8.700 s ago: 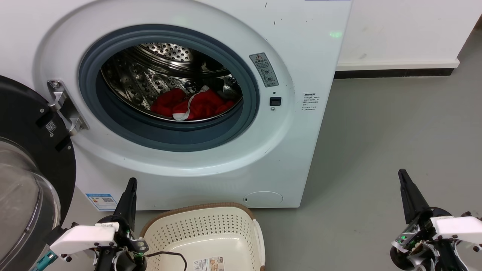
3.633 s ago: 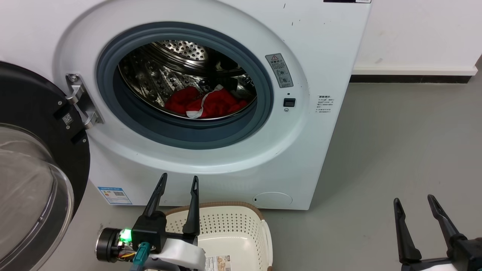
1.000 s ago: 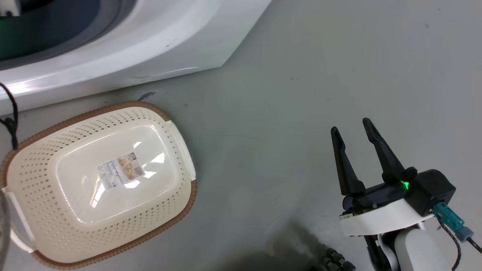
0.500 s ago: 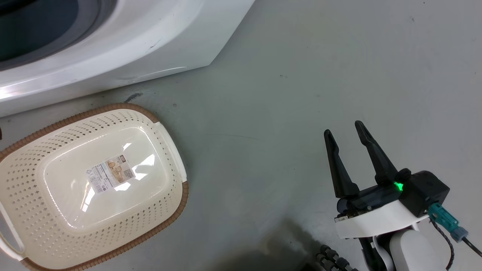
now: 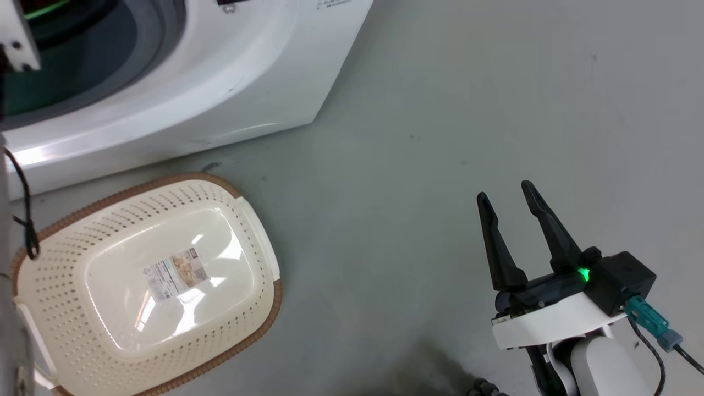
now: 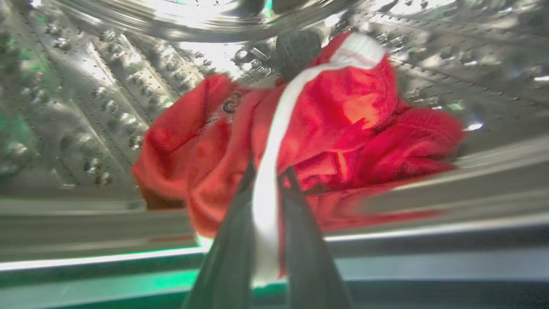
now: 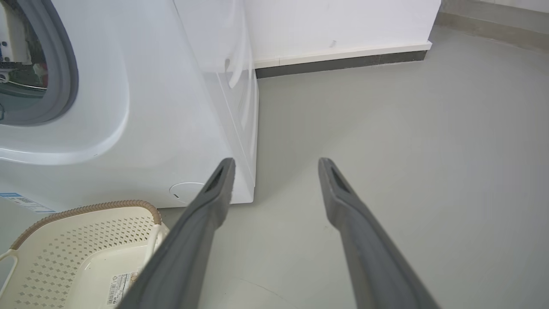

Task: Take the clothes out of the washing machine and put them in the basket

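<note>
Inside the washing machine's steel drum (image 6: 107, 86), the clothes (image 6: 343, 111) lie as a bright red heap with a white stripe. My left gripper (image 6: 269, 168) is shut on the clothes, the white stripe pinched between its fingers and hanging down toward the drum's lip. The washing machine (image 5: 220, 82) fills the head view's upper left. Just in front of it on the floor sits the basket (image 5: 55, 286), holding nothing but its paper label. My right gripper (image 5: 504, 190) hovers open over bare floor to the basket's right, holding nothing; in its wrist view the gripper (image 7: 276, 161) points past the washer's corner.
Grey floor (image 5: 440, 110) spreads to the right of the washer. A white wall with dark skirting (image 7: 343, 64) runs behind. A white part of my left arm (image 5: 14, 33) and its black cable (image 5: 25, 220) are at the head view's left edge.
The head camera has shifted, bringing more of the washer's front and a part of my left arm into view. My right gripper stays open in about the same place.
</note>
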Available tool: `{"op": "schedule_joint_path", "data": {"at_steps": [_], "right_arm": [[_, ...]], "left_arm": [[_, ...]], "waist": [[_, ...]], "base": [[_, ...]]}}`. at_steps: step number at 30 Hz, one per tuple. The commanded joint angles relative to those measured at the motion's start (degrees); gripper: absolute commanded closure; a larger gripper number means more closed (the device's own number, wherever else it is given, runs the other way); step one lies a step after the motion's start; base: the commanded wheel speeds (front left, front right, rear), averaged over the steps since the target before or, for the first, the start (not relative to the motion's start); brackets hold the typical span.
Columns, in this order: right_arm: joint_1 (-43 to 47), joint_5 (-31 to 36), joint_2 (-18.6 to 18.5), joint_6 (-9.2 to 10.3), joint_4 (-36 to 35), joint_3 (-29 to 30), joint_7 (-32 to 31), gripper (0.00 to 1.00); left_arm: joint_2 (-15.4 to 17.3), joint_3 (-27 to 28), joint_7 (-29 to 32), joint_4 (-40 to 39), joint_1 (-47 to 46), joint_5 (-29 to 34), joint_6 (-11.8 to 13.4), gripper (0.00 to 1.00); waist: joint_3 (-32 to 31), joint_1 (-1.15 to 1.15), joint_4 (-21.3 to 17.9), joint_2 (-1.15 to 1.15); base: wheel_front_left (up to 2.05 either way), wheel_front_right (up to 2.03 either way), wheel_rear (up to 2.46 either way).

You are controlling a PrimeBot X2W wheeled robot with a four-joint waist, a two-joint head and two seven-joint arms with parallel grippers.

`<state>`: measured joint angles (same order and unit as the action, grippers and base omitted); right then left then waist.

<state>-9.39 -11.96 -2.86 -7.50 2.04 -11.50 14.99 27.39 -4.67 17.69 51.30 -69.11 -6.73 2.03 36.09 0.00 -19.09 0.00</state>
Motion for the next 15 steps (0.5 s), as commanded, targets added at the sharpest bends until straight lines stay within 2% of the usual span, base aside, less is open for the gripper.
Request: {"op": "schedule_joint_path", "data": {"at_steps": [1, 10, 15], "right_arm": [[0.7, 0.5, 0.0, 0.02, 0.3, 0.5, 0.2, 0.00], [4.5, 1.8, -0.1, 0.02, 0.4, 2.9, -0.9, 0.00], [6.6, 2.1, -0.1, 0.02, -0.3, 4.0, -2.0, 0.00]], "left_arm": [[-0.8, 0.3, -4.5, 0.1, 2.8, -0.6, 0.1, 1.00], [-4.6, 2.2, -23.1, 6.1, 12.7, -4.4, -1.0, 1.00], [-6.1, 2.8, -29.3, 9.3, 16.3, -5.9, -1.6, 1.00]], "waist": [[-3.2, 0.00, 0.7, 0.00], [-13.1, 0.00, 2.8, 0.00], [-17.1, 0.00, 3.8, 0.00]], "base": [[0.00, 0.00, 0.00], [0.00, 0.00, 0.00], [0.00, 0.00, 0.00]]}}
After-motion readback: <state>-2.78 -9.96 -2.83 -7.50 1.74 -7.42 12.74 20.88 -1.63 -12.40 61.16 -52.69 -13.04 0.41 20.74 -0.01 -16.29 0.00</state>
